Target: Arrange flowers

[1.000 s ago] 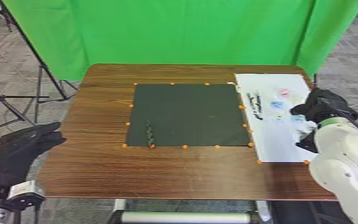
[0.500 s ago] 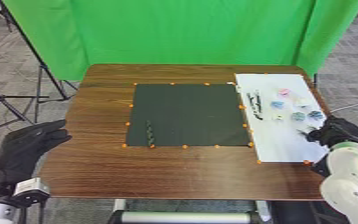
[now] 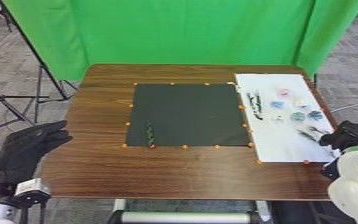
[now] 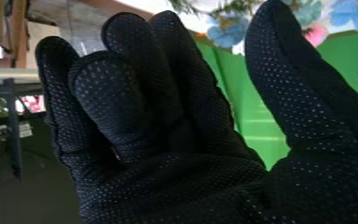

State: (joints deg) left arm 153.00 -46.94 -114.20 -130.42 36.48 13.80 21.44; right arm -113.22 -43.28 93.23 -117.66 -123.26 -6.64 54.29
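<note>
In the head view my right hand (image 3: 351,137) is at the lower right edge of the white sheet (image 3: 276,150), beside green sprigs (image 3: 309,134). Pink, blue and pale flower heads (image 3: 284,92) lie farther up that sheet, near dark stems (image 3: 256,105). On the black sheet (image 3: 189,112) a single green stem (image 3: 150,135) lies at the lower left. My left hand (image 3: 35,145) is off the table's left side, fingers relaxed. In the right wrist view my right hand (image 4: 167,175) is open and empty, with blue flowers (image 4: 229,34) beyond its fingertips.
The brown table (image 3: 149,175) carries both sheets side by side, with small orange markers (image 3: 185,146) along their edges. Behind it hangs a green curtain (image 3: 193,35). Black stand legs (image 3: 33,97) are on the floor at the left.
My right hand has drawn back toward the table's right edge and near side, uncovering flowers and sprigs on the white sheet. The left hand has barely moved.
</note>
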